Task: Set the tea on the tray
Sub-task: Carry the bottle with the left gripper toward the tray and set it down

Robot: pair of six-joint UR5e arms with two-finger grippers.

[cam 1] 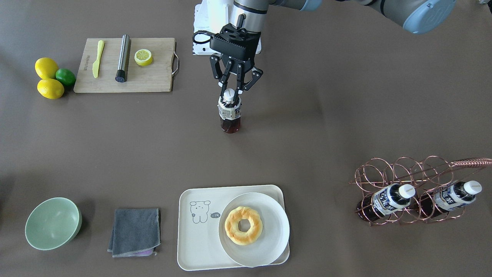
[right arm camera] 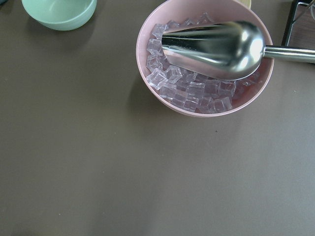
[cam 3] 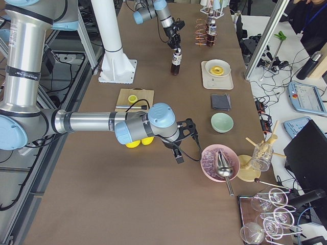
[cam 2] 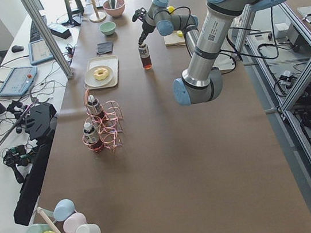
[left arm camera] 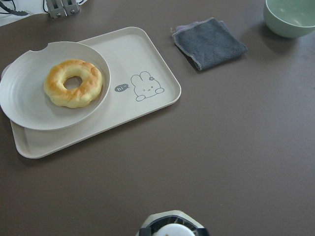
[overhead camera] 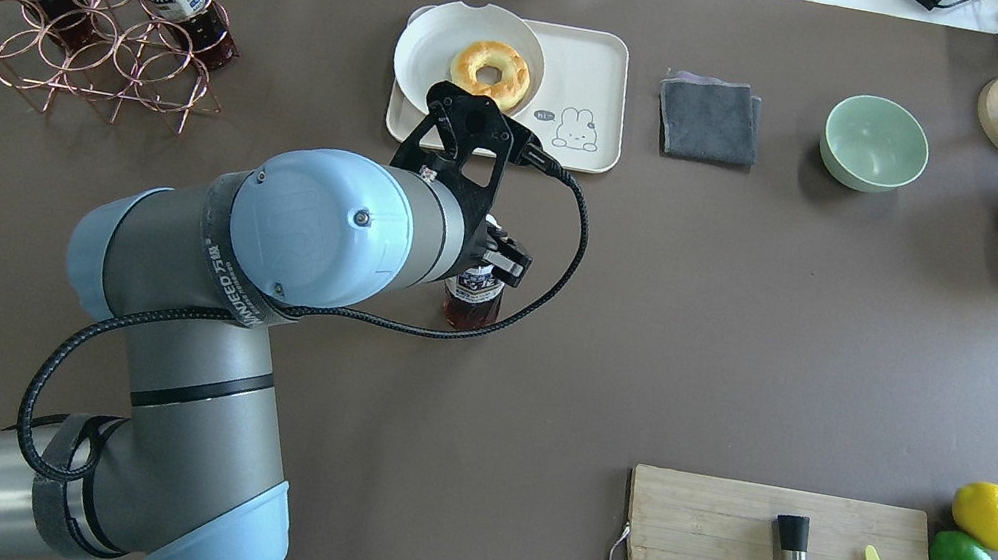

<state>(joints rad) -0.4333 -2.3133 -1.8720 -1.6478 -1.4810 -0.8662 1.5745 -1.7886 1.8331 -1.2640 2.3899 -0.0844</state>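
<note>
- tea (cam 1: 230, 113): small clear bottle of dark reddish-brown liquid with a white cap, upright near the middle of the table (cam 1: 326, 127), well apart from every edge.
- left end effector (cam 1: 230, 92): points down at a slant over the bottle, fingers opening on either side of the white cap. whether the bottle's base rests on the table or hangs just above it cannot be told.
- tray (cam 1: 192, 246): cream, with a cartoon animal outline, lies at the edge far from the robot, about midway along it, well apart from the tea.
- a round white plate (cam 1: 269, 246) with a doughnut (cam 1: 243, 225) covers the tray's half toward the robot's left.
- copper wire rack (cam 1: 384, 169): near the far corner on the robot's left, holding two alike bottles (cam 1: 388, 200).
- right end effector (cam 3: 180, 148): hangs near the far corner on the robot's right, just beside a pink bowl of ice (right arm camera: 211, 112) with a metal scoop (right arm camera: 216, 42) in it. it is wide open.
</note>
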